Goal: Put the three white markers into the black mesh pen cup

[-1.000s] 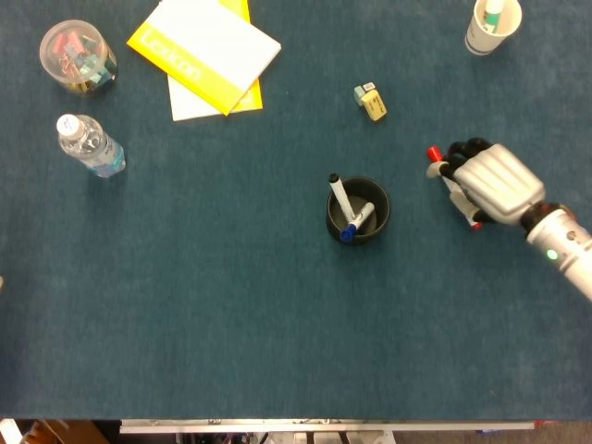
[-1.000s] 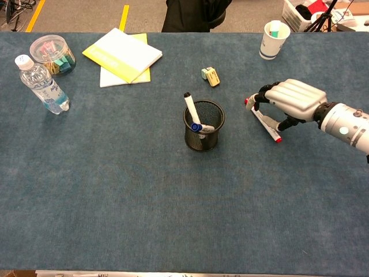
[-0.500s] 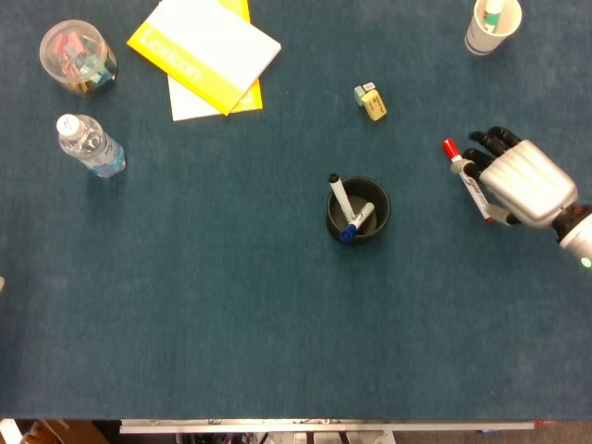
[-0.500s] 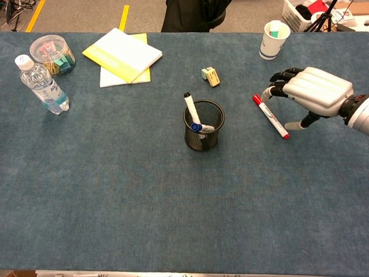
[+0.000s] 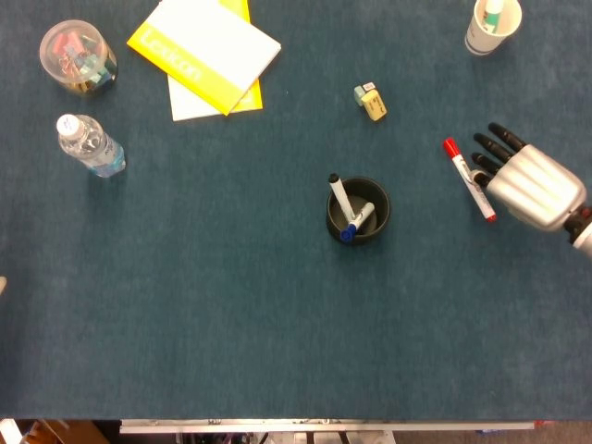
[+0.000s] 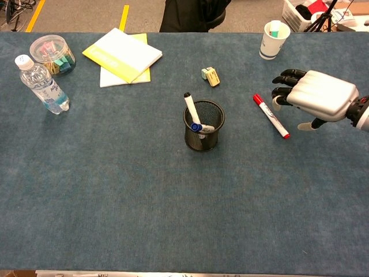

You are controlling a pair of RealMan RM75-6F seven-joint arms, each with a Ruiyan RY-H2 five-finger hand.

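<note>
Since a second ago the right hand (image 6: 318, 103) has let go of the red-capped marker (image 6: 270, 115) and drawn back toward the right edge; a moment earlier it was curled over that marker, and now it sits just beside it, apart from it in the chest view. Its fingers (image 5: 496, 146) are spread and extended, holding nothing. The left hand is not in view.

That marker lies flat on the blue surface (image 6: 115, 184), red cap pointing away from the robot, to the right of the black mesh pen cup (image 6: 204, 126) and well apart from it. The cup stands upright near the middle of the surface and already holds two white markers: a black-capped marker (image 5: 340, 197) leaning up out of the rim, and a blue-capped marker (image 5: 356, 223) tilted across the inside.

Further back, a small eraser (image 6: 210, 75) lies beyond the cup. A paper cup (image 6: 273, 39) stands at the far right. A stack of yellow and white notepads (image 6: 122, 56) lies at the far left, with a clear jar of clips (image 6: 52, 54) and a water bottle (image 6: 42, 85) beside it.
</note>
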